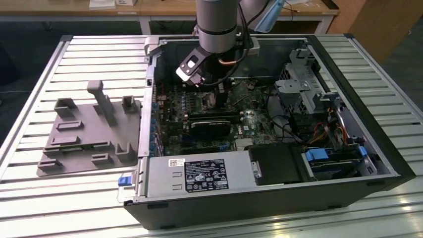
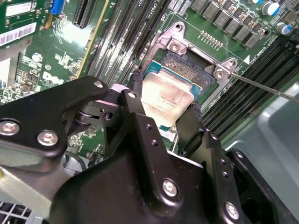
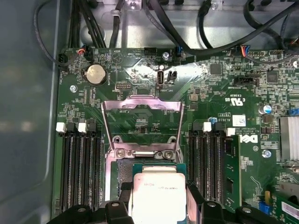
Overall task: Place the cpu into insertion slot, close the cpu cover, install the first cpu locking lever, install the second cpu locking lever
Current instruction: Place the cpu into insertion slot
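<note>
One hand (image 2: 166, 97), cpu (image 3: 158, 196) gripped — cover (image 3: 142, 104) raised

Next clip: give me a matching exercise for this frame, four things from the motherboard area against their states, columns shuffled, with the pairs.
Things: 1 cpu; 2 cpu cover; 3 insertion slot; 4 coin battery.
States: A swung open; B round, silvery, on the green board; C clamped in the gripper; D dark, uncovered, partly under the chip.
Pairs: 1-C, 2-A, 3-D, 4-B.
</note>
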`<state>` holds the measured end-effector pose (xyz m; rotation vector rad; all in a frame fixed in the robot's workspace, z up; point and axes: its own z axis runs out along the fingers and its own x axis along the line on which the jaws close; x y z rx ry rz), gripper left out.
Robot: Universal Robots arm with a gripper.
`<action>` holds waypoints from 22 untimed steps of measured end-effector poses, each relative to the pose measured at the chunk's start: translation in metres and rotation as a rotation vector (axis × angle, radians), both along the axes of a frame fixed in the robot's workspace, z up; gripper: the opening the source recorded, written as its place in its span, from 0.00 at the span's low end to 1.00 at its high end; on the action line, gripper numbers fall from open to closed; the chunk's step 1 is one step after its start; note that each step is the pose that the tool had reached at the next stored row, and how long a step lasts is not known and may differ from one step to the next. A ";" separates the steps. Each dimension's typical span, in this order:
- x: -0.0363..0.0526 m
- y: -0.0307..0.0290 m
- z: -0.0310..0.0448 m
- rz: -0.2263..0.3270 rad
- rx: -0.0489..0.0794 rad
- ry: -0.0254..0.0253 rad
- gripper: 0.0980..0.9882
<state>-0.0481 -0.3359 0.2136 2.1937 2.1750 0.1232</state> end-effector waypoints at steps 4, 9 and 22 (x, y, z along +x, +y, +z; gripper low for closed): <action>-0.0003 0.0019 -0.0026 0.000 0.000 0.0000 0.49; -0.0004 0.0042 -0.0050 0.000 0.000 0.0000 0.49; -0.0024 0.0096 -0.0138 0.000 0.000 0.0000 0.49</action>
